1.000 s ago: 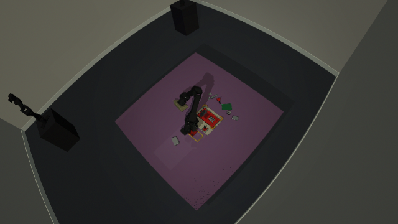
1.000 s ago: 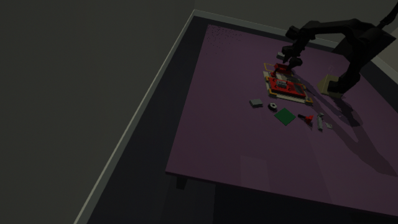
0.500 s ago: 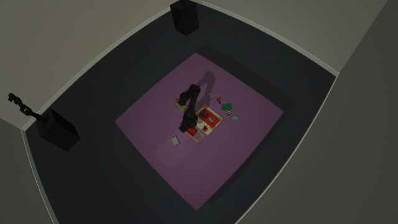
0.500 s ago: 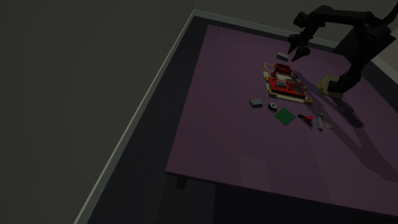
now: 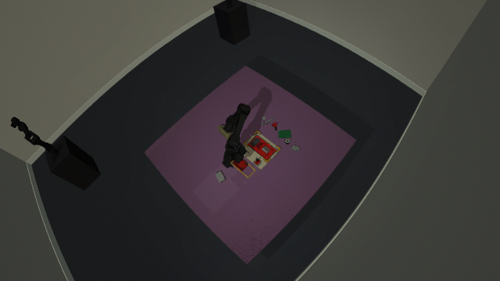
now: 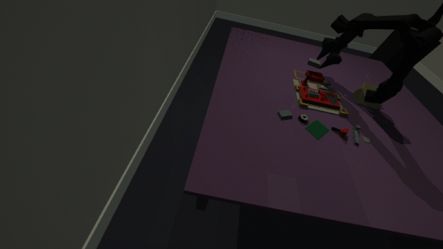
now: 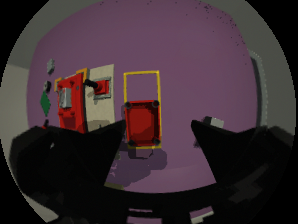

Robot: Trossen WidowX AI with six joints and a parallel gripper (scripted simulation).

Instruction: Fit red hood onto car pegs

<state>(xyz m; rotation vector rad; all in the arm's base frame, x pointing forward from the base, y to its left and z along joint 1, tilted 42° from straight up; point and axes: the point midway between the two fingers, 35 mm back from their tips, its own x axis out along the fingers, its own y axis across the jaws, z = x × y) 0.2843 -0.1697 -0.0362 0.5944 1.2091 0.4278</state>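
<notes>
The red hood (image 7: 141, 121) (image 6: 313, 74) (image 5: 241, 165) lies flat on the purple table inside a yellow marked rectangle (image 7: 141, 72) (image 6: 298, 70). The red chassis (image 7: 72, 98) (image 6: 316, 97) (image 5: 261, 145) sits in its cream jig (image 7: 103, 76) (image 5: 261, 160) beside the hood, with the grey engine block (image 6: 313, 93) (image 5: 266, 149) on its deck. My gripper (image 7: 158, 123) (image 6: 327, 59) hangs open and empty a little above the hood, with a finger on each side of it in the wrist view. The pegs are too small to make out.
A grey block (image 6: 314, 62) (image 5: 220, 176) lies to the right of the hood in the wrist view. Past the jig lie another grey block (image 6: 284, 114), a washer (image 6: 303, 117), a green square (image 6: 317, 129), a red tool (image 6: 342, 131) and grey pieces (image 6: 356, 135). The arm's base (image 6: 361, 93) stands beside the jig.
</notes>
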